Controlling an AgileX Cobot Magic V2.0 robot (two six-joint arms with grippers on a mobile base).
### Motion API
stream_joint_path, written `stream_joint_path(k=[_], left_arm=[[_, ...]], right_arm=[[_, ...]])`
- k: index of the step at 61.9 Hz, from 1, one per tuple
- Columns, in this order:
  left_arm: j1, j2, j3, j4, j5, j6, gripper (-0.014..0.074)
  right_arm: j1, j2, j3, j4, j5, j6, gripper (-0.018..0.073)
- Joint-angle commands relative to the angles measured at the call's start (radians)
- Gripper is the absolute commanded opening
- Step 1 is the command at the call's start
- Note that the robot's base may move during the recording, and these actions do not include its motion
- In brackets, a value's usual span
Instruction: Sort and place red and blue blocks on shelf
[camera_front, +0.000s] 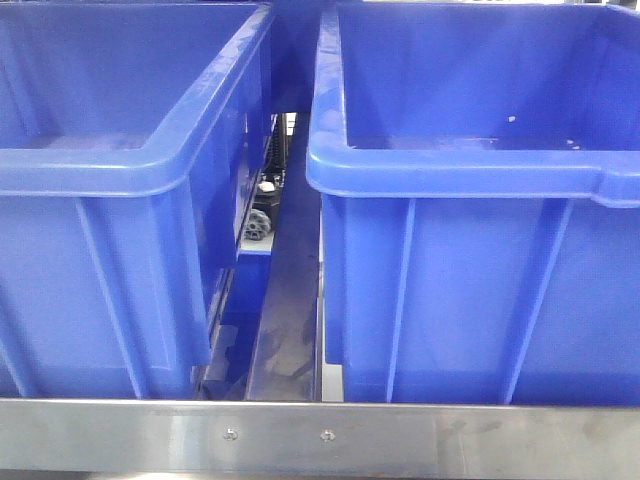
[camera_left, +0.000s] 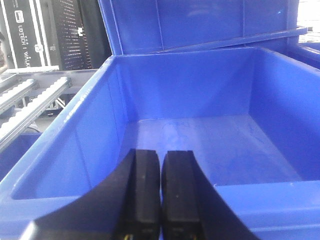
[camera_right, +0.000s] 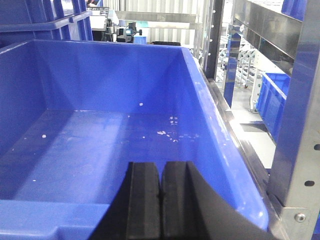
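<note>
Both sets of jaws are clenched with nothing between them: the left gripper (camera_left: 160, 192) hangs over the near rim of the left bin (camera_left: 60, 145), the right gripper (camera_right: 160, 200) over the near rim of the right bin (camera_right: 215, 115). Both bin floors lie open ahead. The bins stand on the shelf (camera_front: 120, 438), a narrow gap between them. No red or blue block shows in any view.

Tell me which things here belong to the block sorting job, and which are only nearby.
Job: shelf front rail; left blue bin; right blue bin; left hand; right hand. No red or blue block is in view.

Nearby: roller tracks.
</note>
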Motion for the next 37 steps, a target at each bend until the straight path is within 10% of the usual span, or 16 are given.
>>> stream_joint_path(k=[1, 37], left_arm=[[-0.006, -0.016, 0.027, -0.007, -0.087, -0.01, 0.0134], [-0.006, -0.016, 0.027, -0.007, -0.087, -0.01, 0.0134]], right_arm=[[-0.007, -0.02, -0.019, -0.002, -0.09, -0.005, 0.0057], [-0.007, -0.02, -0.019, -0.002, -0.09, -0.005, 0.0057]])
